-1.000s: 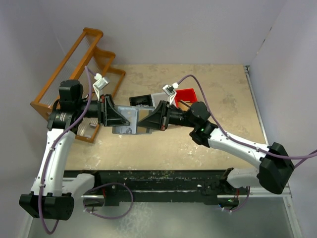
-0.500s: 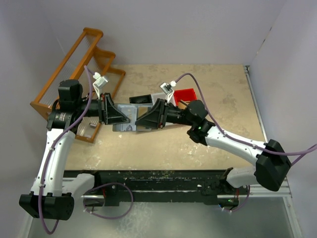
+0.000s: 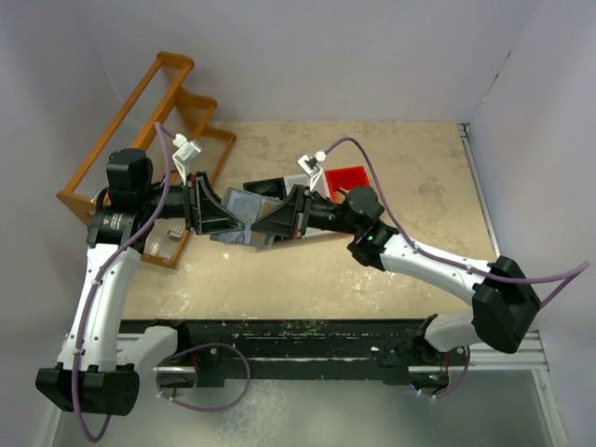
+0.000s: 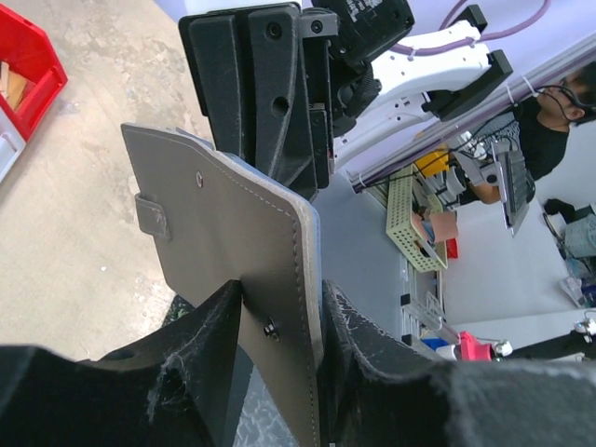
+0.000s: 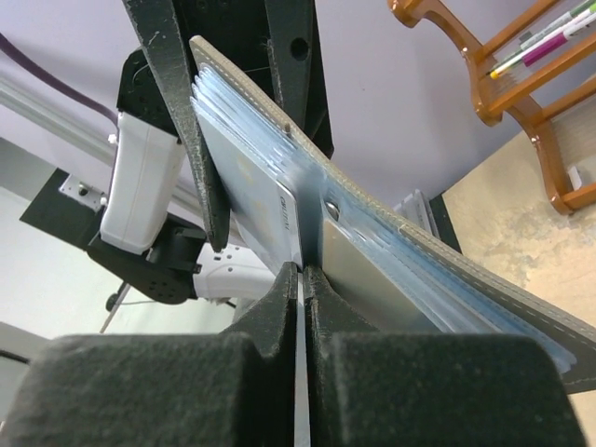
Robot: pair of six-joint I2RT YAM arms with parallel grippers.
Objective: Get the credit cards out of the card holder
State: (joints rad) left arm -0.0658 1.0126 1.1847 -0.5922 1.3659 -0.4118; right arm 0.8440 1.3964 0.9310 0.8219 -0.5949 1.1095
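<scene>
The slate-grey card holder [image 3: 240, 210] hangs above the table between my two arms. My left gripper [image 3: 212, 219] is partly open around its left end. In the left wrist view the holder's outer flap [image 4: 223, 214], with its clasp tab and snap, stands between my left gripper's [image 4: 279, 303] fingers. My right gripper [image 3: 272, 226] meets the holder from the right. In the right wrist view my right gripper [image 5: 302, 270] is shut on the edge of a pale credit card [image 5: 265, 205], which sits among the clear sleeves of the open card holder [image 5: 484, 291].
A red bin [image 3: 349, 177] and a black bin [image 3: 265, 186] stand on the table behind the grippers. A wooden rack [image 3: 149, 112] lies at the back left, with small tan pieces [image 3: 168, 240] at its near end. White walls close in both sides.
My right gripper has moved left into the holder, opened briefly and shut on a card. The holder has tilted and shifted slightly left, and the left jaws stand a little wider.
</scene>
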